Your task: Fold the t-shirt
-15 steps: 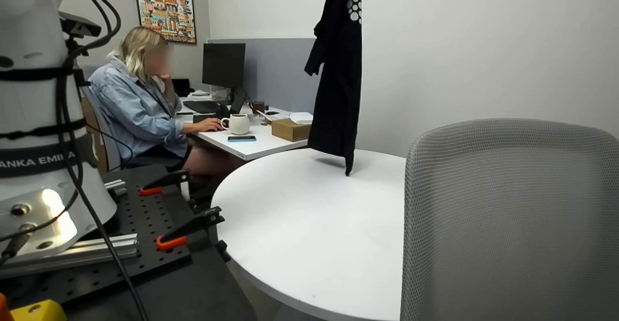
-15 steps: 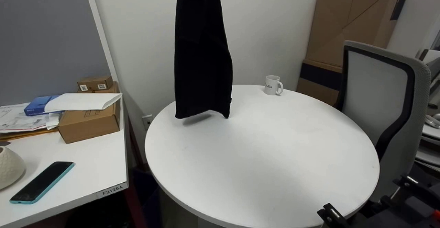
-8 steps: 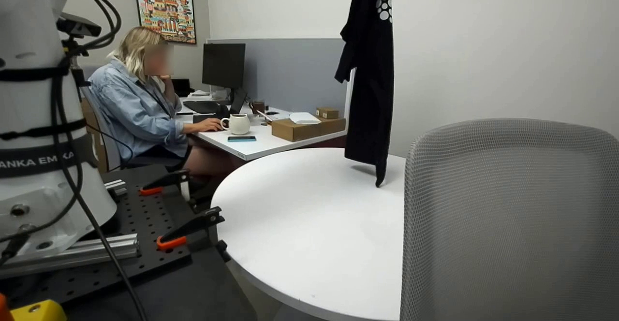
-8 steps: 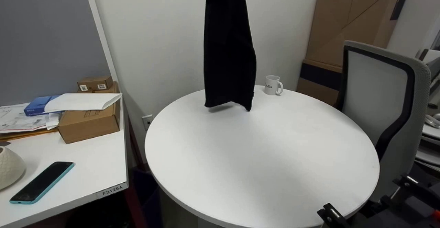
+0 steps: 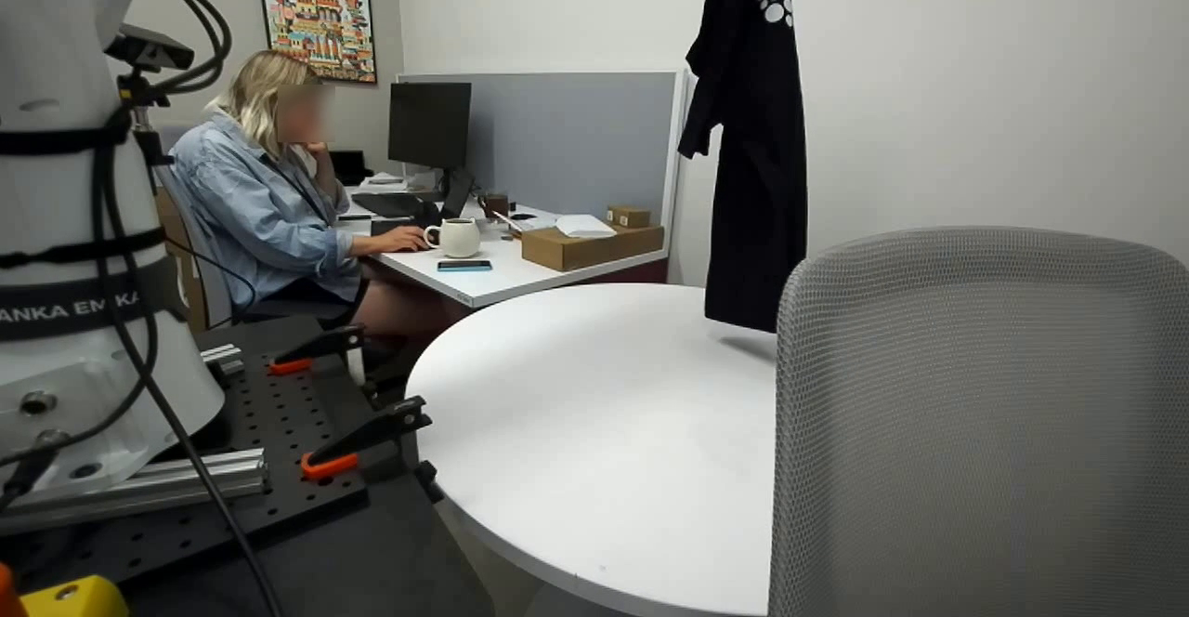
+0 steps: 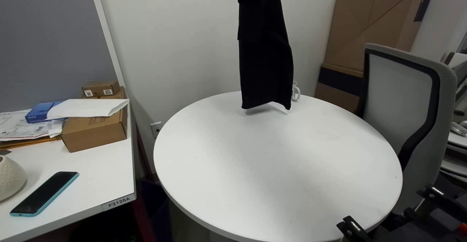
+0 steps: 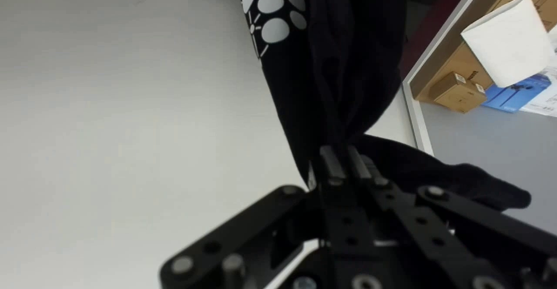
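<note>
The black t-shirt (image 5: pixel 757 134) hangs down in both exterior views, its top cut off by the upper picture edge. White dots of its print (image 7: pixel 275 30) show in the wrist view. A faint shadow lies under its hem (image 6: pixel 261 105), which hangs just over the far part of the round white table (image 6: pixel 277 169); in an exterior view the chair hides a lower corner. My gripper (image 7: pixel 341 156) is shut on bunched cloth of the t-shirt, with a sleeve (image 7: pixel 470 184) sticking out to one side. Both exterior views leave the gripper out of the picture.
A white mug (image 6: pixel 296 93) stands at the table's far edge, partly behind the t-shirt. A mesh chair (image 5: pixel 975 413) stands against the table. Beside it is a desk with cardboard boxes (image 6: pixel 96 131), a phone (image 6: pixel 45 192) and a seated person (image 5: pixel 269 180). Clamps (image 5: pixel 372 436) border the robot's base.
The hanging t-shirt has moved to the right in both exterior views. It now covers most of the mug, and its lower corner has passed behind the chair back. The grip is kept.
</note>
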